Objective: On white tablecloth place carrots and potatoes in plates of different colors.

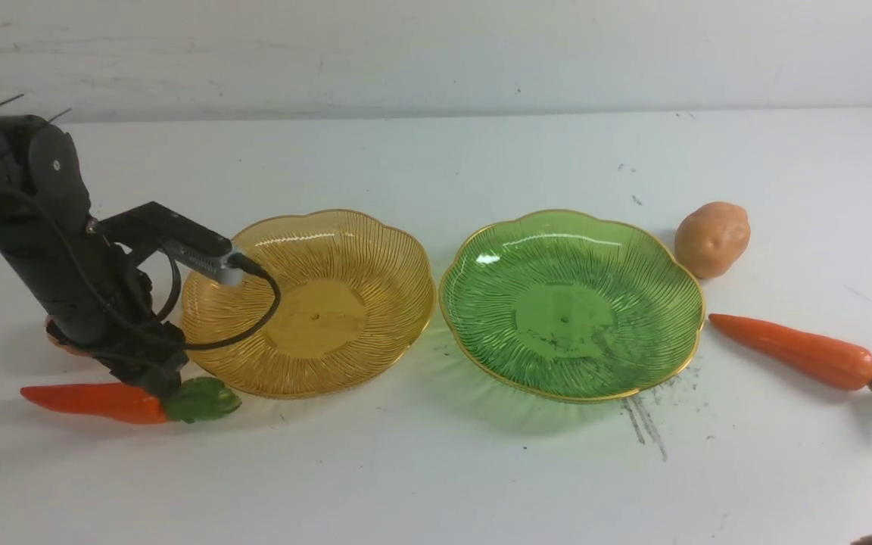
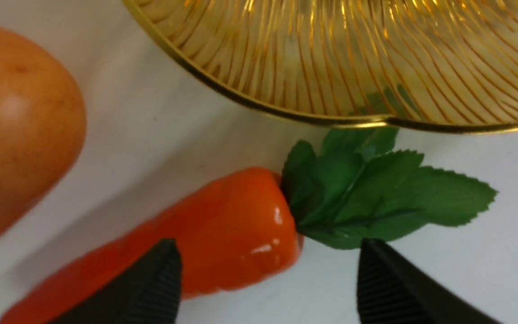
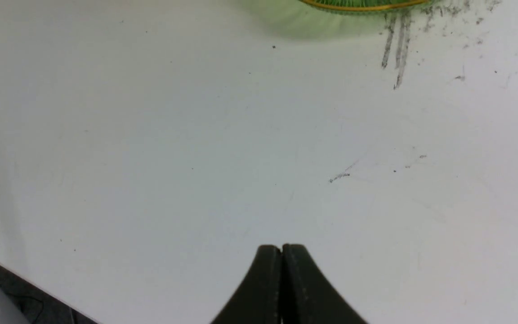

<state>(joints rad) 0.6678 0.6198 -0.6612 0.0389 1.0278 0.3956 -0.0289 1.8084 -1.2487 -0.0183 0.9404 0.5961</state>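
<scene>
Two empty plates stand side by side on the white tablecloth (image 1: 436, 469): amber-yellow (image 1: 375, 250) on the left, green (image 1: 633, 250) on the right. One carrot (image 1: 91, 400) lies left of the amber plate. My left gripper (image 1: 152, 382) is lowered over its thick end. In the left wrist view the gripper (image 2: 268, 245) is open, its jaws astride the carrot (image 2: 223, 220) near the leafy top (image 2: 376, 193), by the amber rim (image 2: 331, 120). A potato (image 2: 16, 130) lies beside it, mostly hidden behind the arm in the front view. My right gripper (image 3: 281, 248) is shut and empty.
A second potato (image 1: 712, 238) lies right of the green plate, and a second carrot (image 1: 792, 350) lies nearer, at the right edge. Grey scuff streaks (image 1: 644, 424) mark the cloth in front of the green plate, whose edge shows in the right wrist view (image 3: 362, 5).
</scene>
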